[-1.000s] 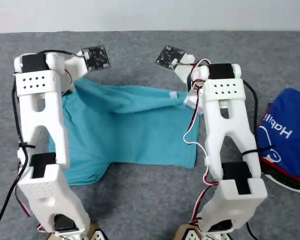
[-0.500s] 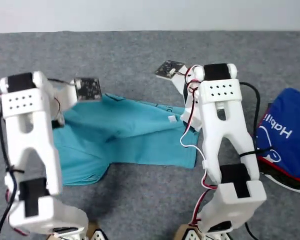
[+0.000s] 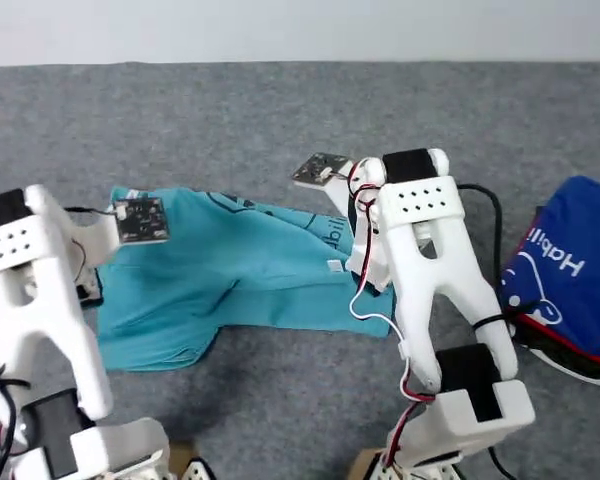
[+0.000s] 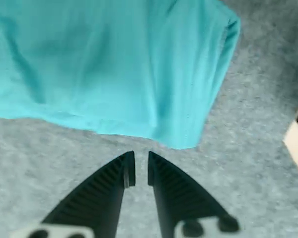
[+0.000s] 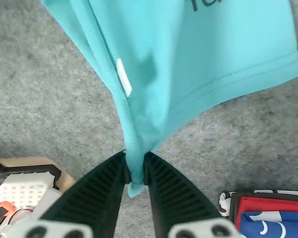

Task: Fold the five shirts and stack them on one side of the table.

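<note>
1. a teal shirt lies rumpled and partly spread on the grey counter, between the two arms.
2. the right gripper is clamped on a bunched fold of the teal shirt at its far right part, near a small white tag.
3. the left gripper sits over bare counter just off the teal shirt's left edge, its fingers nearly together and holding nothing.
4. a folded blue shirt lies at the counter's right edge, apart from the teal shirt.
</note>
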Controlling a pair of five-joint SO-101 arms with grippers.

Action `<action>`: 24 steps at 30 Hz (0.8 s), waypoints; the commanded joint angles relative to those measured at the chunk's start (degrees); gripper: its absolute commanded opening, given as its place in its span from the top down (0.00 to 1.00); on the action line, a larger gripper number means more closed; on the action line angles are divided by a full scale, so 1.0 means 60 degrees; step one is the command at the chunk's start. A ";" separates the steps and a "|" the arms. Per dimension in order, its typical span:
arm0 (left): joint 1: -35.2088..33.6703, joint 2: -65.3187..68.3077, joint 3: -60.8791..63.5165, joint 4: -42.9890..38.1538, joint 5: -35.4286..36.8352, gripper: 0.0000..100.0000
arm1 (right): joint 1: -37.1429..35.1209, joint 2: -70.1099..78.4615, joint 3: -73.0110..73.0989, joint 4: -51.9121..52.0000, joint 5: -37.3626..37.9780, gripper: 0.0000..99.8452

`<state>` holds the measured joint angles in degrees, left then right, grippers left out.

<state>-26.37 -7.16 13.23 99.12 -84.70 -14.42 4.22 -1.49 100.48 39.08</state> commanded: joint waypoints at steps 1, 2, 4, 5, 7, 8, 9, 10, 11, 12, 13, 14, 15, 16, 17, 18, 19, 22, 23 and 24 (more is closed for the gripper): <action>-0.0220 -0.0396 0.0198 0.0249 -0.0190 0.95 | 0.0271 -0.0491 -0.0044 0.0242 -0.0015 0.99; -0.0249 -0.0381 0.0242 0.0234 -0.0190 0.95 | 0.0300 -0.0491 -0.0044 0.0256 -0.0015 0.99; -0.0249 -0.0381 0.0315 0.0234 -0.0190 0.95 | 0.0330 -0.0491 -0.0044 0.0256 -0.0015 0.99; -0.0249 -0.0381 0.0330 0.0234 -0.0190 0.95 | 0.0315 -0.0476 -0.0044 0.0256 0.0000 0.99; -0.0249 -0.0366 0.0491 0.0176 -0.0190 0.95 | 0.0286 -0.0418 -0.0044 0.0242 0.0000 0.99; -0.0234 -0.0366 0.0623 0.0000 -0.0190 0.95 | 0.0286 -0.0418 -0.0044 0.0198 0.0000 0.99; -0.0220 -0.0366 0.0799 -0.0190 -0.0190 0.94 | 0.0286 -0.0418 -0.0029 0.0095 0.0000 0.99; -0.0220 -0.0366 0.0974 -0.0425 -0.0147 0.93 | 0.0300 -0.0418 -0.0015 0.0066 0.0000 0.99; -0.0220 -0.0366 0.1106 -0.0571 -0.0147 0.92 | 0.0330 -0.0418 -0.0015 0.0066 0.0000 0.99; -0.0220 -0.0366 0.1209 -0.0659 -0.0132 0.92 | 0.0344 -0.0418 -0.0015 0.0110 -0.0015 0.99; -0.0220 -0.0366 0.1267 -0.0703 -0.0117 0.92 | 0.0344 -0.0432 0.0000 0.0256 -0.0015 0.99; -0.0220 -0.0366 0.1311 -0.0718 -0.0117 0.92 | 0.0344 -0.0432 0.0000 0.0344 0.0015 0.99; -0.0220 -0.0366 0.1311 -0.0733 -0.0117 0.92 | 0.0330 -0.0476 0.0059 0.0374 0.0132 0.99; -0.0220 -0.0366 0.1311 -0.0733 -0.0117 0.92 | 0.0344 -0.0505 0.0176 0.0374 0.0264 0.99; -0.0220 -0.0366 0.1311 -0.0747 -0.0117 0.92 | 0.0344 -0.0505 0.0293 0.0374 0.0322 0.99; -0.0220 -0.0366 0.1311 -0.0747 -0.0117 0.92 | 0.0315 -0.0491 0.0440 0.0374 0.0352 0.99; -0.0220 -0.0366 0.1311 -0.0747 -0.0117 0.92 | 0.0286 -0.0491 0.0601 0.0374 0.0366 0.99; -0.0249 -0.0366 0.1311 -0.0747 -0.0117 0.92 | 0.0198 -0.0505 0.0894 0.0388 0.0337 0.98; -0.0249 -0.0366 0.1311 -0.0747 -0.0117 0.92 | 0.0198 -0.0505 0.0894 0.0403 0.0337 0.97; -0.0249 -0.0381 0.1311 -0.0747 -0.0132 0.92 | 0.0242 -0.0520 0.0864 0.0403 0.0308 0.95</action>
<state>-27.52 -7.16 21.32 95.16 -85.14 -13.36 3.87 3.96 100.48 40.66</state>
